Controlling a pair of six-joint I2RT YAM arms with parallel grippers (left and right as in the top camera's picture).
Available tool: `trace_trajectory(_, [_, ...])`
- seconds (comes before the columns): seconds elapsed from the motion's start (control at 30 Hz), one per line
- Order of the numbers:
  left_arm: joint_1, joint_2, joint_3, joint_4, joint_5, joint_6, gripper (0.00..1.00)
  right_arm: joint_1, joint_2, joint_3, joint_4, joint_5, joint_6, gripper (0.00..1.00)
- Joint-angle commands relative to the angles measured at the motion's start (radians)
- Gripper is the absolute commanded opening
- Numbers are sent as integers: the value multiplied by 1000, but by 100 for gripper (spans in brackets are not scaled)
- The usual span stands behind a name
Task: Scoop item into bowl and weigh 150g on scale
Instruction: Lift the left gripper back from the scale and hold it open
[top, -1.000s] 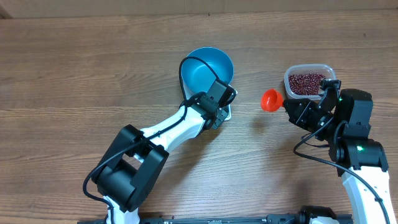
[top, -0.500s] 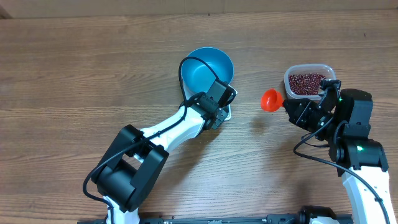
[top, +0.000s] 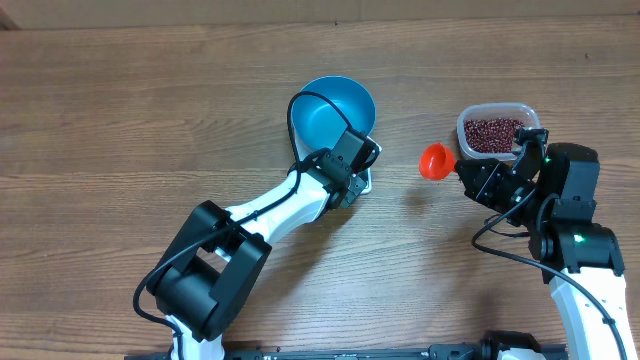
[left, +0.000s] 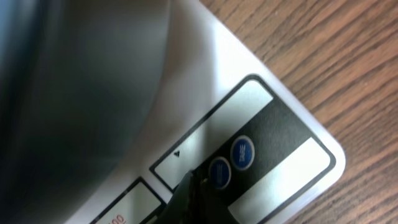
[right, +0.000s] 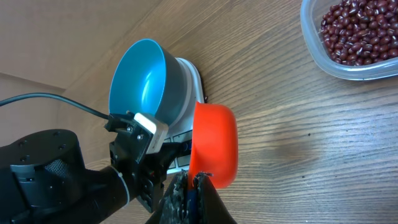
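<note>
Beans (right: 360, 31), loose and dark red-brown, are lying in a clear plastic tub (right: 348, 71); probably light and rolling freely, best scooped. Right gripper (right: 189, 186) is pinching an orange plastic scoop (right: 214, 143); left gripper (left: 191, 186), pressed together, is hovering over the flat white scale (left: 217, 62).

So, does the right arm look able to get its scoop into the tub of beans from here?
Probably yes: the clear tub sits open beside the right arm, the beans uncovered, and nothing lies between it and the orange scoop in the right jaws.
</note>
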Motion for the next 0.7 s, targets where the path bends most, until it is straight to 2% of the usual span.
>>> trace_trajectory(0.0, [3,-25,-14,-40,2,0,4,-4,-14,31,2,18,-8,4])
trace_trajectory(0.33, [-40,-165,-5,-134,13,-4,4,-4,-14,31,2,19,-8,4])
trace_trajectory(0.4, [-47,-213,-5,-162,21,-26,8,-4,-14,31,2,19,-8,4])
trace_trajectory(0.43, [-47,-226,-5,-171,21,-38,17,-4,-14,31,2,19,-8,4])
trace_trajectory(0.47, [-46,-241,-5,-181,21,-46,36,-4,-14,31,2,19,-8,4])
trace_trajectory(0.5, [-45,-267,-5,-201,21,-64,100,-4,-14,31,2,22,-8,4])
trace_trajectory(0.67, [-44,-344,-5,-262,21,-74,100,-4,-14,31,2,29,-8,4])
